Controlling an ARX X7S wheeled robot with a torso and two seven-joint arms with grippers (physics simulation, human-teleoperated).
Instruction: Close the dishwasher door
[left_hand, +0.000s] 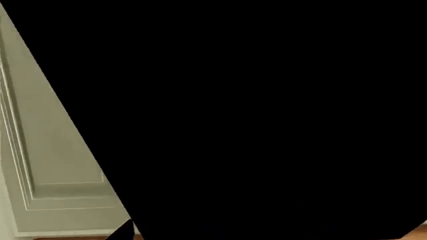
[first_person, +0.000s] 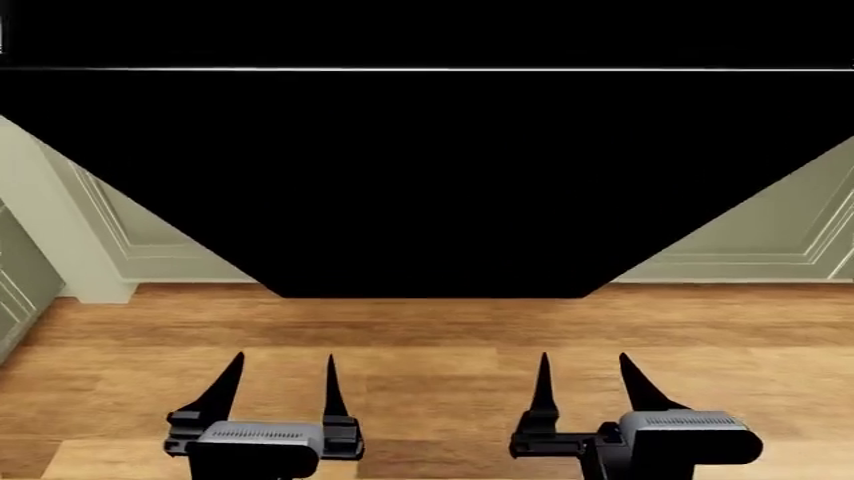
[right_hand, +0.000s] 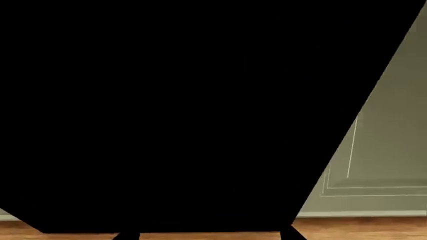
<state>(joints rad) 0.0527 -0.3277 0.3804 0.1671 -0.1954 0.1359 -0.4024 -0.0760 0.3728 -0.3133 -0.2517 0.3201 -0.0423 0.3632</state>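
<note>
The dishwasher door is a large plain black panel, let down and jutting out over the floor ahead of me. It fills most of the left wrist view and the right wrist view. I cannot make out its handle or control marks. My left gripper is open and empty, low over the floor in front of the door's near edge. My right gripper is open and empty beside it. Neither touches the door. Both left fingertips and both right fingertips show dark against the floor.
Pale green panelled cabinet fronts flank the door on the left and the right; they also show in the left wrist view and the right wrist view. A wooden floor lies between me and the door.
</note>
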